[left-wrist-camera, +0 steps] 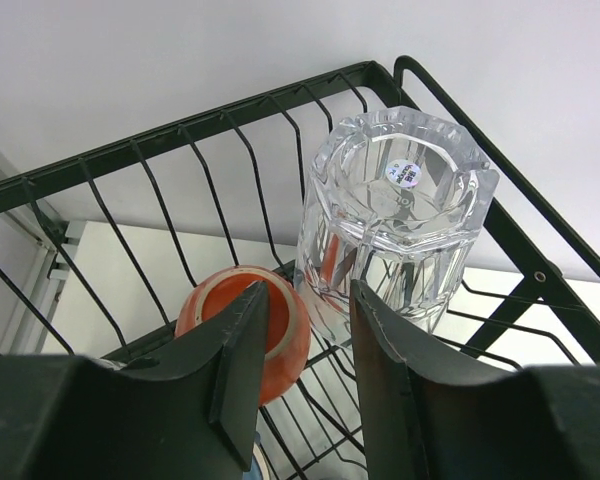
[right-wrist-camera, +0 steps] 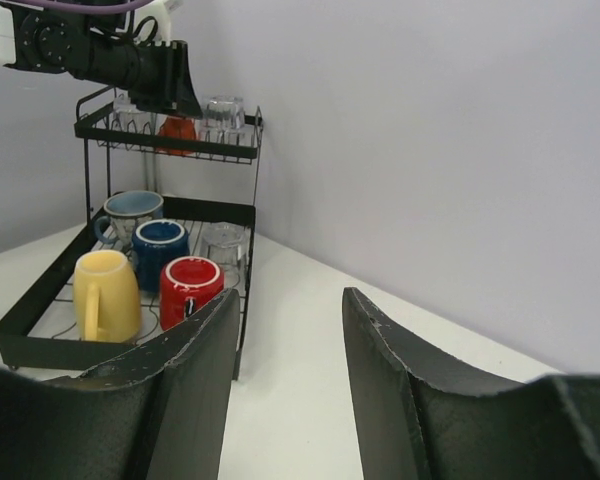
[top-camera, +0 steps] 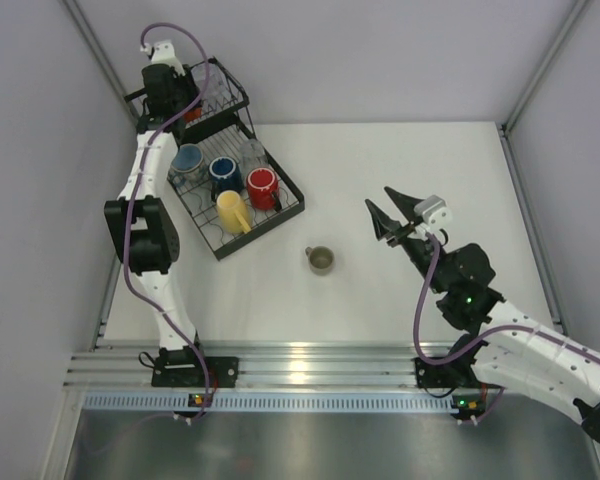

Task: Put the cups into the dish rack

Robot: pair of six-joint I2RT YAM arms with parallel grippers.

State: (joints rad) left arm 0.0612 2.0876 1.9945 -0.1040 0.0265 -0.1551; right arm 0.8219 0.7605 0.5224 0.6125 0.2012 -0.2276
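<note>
Loading looked nearly done: the black wire dish rack (top-camera: 270, 226) held coloured handled mugs (top-camera: 263, 186) in its tray, a clear faceted tumbler (left-wrist-camera: 400, 210) and an orange-red cup (left-wrist-camera: 242, 325) in its tall basket, leaving one olive-grey mug (top-camera: 321, 260) on the table (top-camera: 400, 160) at the rack's 4 o'clock. The left gripper (left-wrist-camera: 306, 295) hung over the basket, jaws parted and empty; the right gripper (top-camera: 391, 216), also spread and empty, would need to drop toward its 8 o'clock onto that mug. That mug fell outside the right wrist view, its handle perhaps turned left.
</note>
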